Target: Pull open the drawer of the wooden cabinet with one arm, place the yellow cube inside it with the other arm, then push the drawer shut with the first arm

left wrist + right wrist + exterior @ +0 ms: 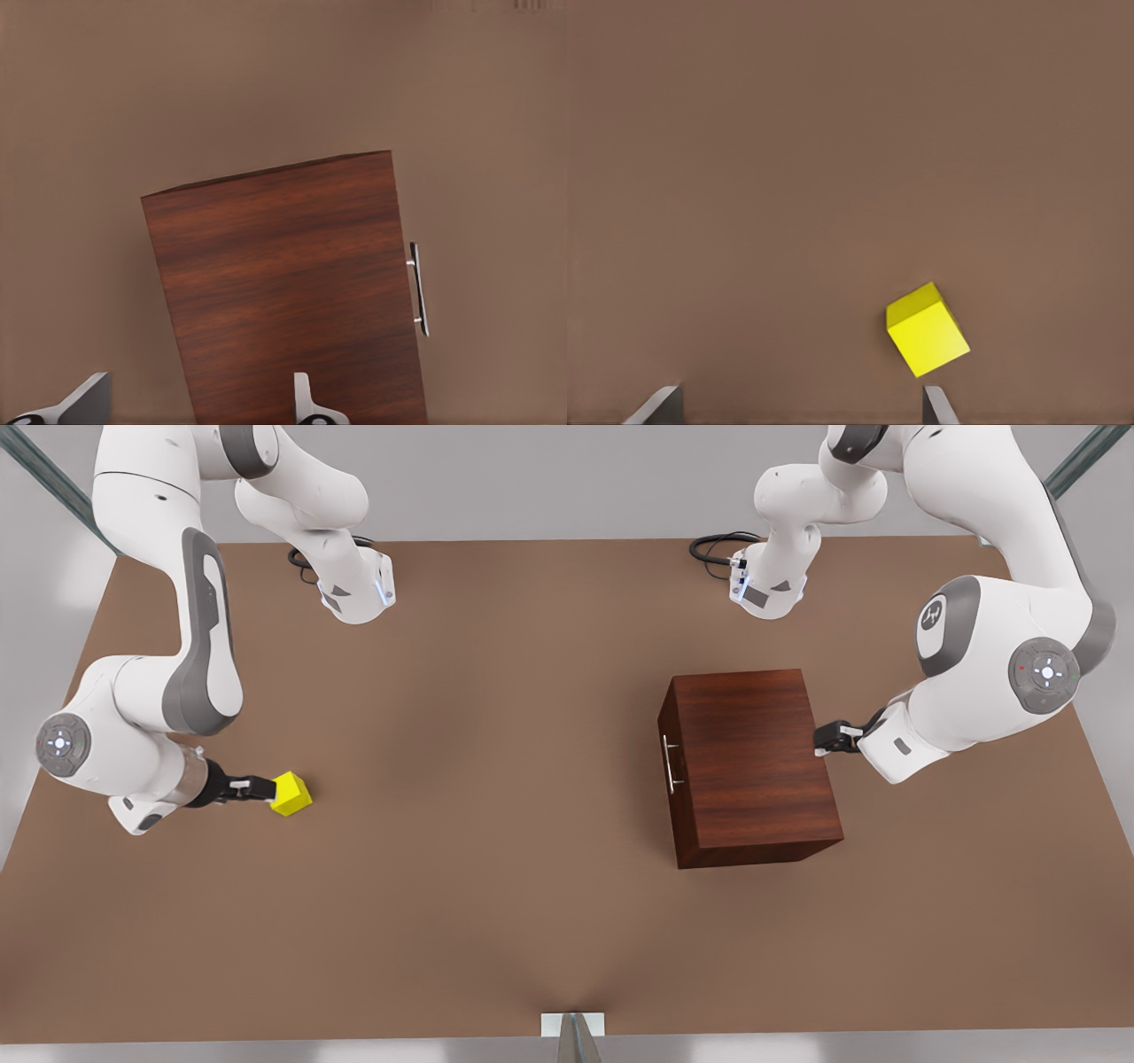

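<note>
Nothing of the task is done yet: the drawer (671, 762) sits flush in the boxy dark reddish-brown wooden cabinet (753, 766), which stands on the brown worktop (496, 779) toward the front view's right, its slim silver bar handle (671, 763) facing the middle. The left gripper (826, 739) hangs at the cabinet's back edge, on the side away from the handle, its jaws spread wide. The right gripper (266, 788) sits just beside the small bright yellow cube (291, 794) on the front view's left, jaws wide and empty; the cube lies off to one side of them.

The step in hand looks like approach. Next, the left gripper likely has to travel over the cabinet to the handle.
</note>
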You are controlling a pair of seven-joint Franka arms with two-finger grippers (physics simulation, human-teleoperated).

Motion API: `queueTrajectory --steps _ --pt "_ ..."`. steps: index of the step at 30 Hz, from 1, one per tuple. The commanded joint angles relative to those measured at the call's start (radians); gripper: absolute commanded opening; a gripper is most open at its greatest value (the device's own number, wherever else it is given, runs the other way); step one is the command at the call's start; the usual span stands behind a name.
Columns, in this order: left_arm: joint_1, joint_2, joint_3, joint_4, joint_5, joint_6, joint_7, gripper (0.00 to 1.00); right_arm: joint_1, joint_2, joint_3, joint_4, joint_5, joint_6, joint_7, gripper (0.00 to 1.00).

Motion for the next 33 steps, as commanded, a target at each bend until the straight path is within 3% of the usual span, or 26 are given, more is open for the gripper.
queueTrajectory --steps 1,3,5,9,11,14,18,25,33 --pt "0.000 -0.001 0.000 0.000 0.002 0.003 -0.045 1.00 0.000 -0.008 -0.001 -0.008 0.004 -0.019 -0.007 1.00" --pt "-0.020 0.002 -0.013 0.010 0.051 0.003 -0.036 1.00 0.000 -0.014 -0.001 -0.025 0.004 -0.017 -0.006 1.00" --pt "-0.034 0.005 -0.005 0.014 0.097 0.009 0.093 1.00 0.005 -0.031 0.004 -0.045 0.003 -0.003 0.242 1.00" --pt "-0.481 0.091 -0.013 0.016 0.143 0.039 -0.738 1.00 -0.015 -0.051 0.000 -0.055 0.015 0.018 0.450 1.00" --pt "-0.526 0.149 -0.014 0.017 0.126 0.118 -0.868 1.00 -0.020 -0.048 0.001 -0.074 0.013 0.027 0.533 1.00" --pt "-0.586 0.250 -0.013 0.025 0.183 0.219 -1.186 1.00 -0.020 -0.156 0.001 -0.285 0.015 0.175 0.525 1.00" --pt "-0.581 0.299 0.001 0.023 0.188 0.237 -1.218 1.00 -0.031 -0.147 -0.007 -0.424 0.018 0.340 0.568 1.00" --pt "-0.587 0.353 0.006 -0.009 0.335 0.233 -1.252 1.00 -0.127 -0.038 -0.006 -0.454 0.104 0.574 0.644 1.00" --pt "-0.589 0.352 0.006 -0.092 0.447 0.227 -1.229 1.00 -0.121 0.003 -0.001 -0.531 0.090 0.643 0.658 1.00"
